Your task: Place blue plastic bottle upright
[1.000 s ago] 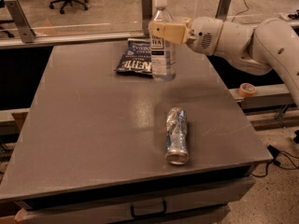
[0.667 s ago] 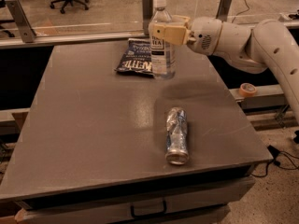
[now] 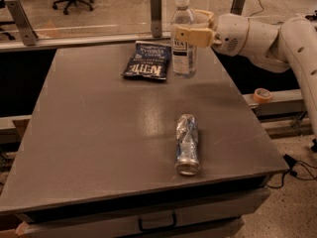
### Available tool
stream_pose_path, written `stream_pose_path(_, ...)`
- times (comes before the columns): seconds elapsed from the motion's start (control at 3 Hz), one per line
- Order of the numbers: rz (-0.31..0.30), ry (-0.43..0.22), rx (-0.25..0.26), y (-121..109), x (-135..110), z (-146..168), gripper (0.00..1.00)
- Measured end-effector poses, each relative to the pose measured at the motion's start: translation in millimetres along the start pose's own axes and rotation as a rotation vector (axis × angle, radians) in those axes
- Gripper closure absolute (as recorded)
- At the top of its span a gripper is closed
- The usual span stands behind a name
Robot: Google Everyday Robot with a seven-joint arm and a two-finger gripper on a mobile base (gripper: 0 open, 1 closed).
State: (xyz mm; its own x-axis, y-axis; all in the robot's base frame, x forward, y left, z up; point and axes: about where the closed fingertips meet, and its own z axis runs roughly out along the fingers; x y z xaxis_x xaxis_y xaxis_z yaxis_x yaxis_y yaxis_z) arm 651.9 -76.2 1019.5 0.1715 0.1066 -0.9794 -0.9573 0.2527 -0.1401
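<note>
chip bag [image 3: 146, 60]: flat, table [image 3: 89, 133] rear | crushed silver bottle [image 3: 187, 144]: lying, front right | tape roll [image 3: 262, 94]: off-table, right

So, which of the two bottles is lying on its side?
The short dented silver-blue capless bottle near the table's front edge; the clear white-capped plastic bottle stands upright at the gripper.

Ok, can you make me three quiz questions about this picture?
1. Where is the chip bag? A) on the floor B) beside the water bottle C) on a chair
2. How many bottles are on the table? A) one B) two C) four
3. The water bottle is: A) standing up B) lying down C) upside down

1 B: the bag lies right next to it.
2 B: the water bottle and a crushed bottle.
3 A: its cap is on top, with the gripper at its upper part.
</note>
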Motion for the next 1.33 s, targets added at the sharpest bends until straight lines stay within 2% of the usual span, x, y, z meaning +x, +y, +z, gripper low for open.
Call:
stream_pose_path(0.67,0.035,-0.098,0.021,7,21,-29,1.00)
stream_pose_path(1.0,0.039,-0.075,-0.024,10,31,-31,0.81)
stream_pose_path(1.33,0.039,-0.049,-0.093,15,40,-30,0.58)
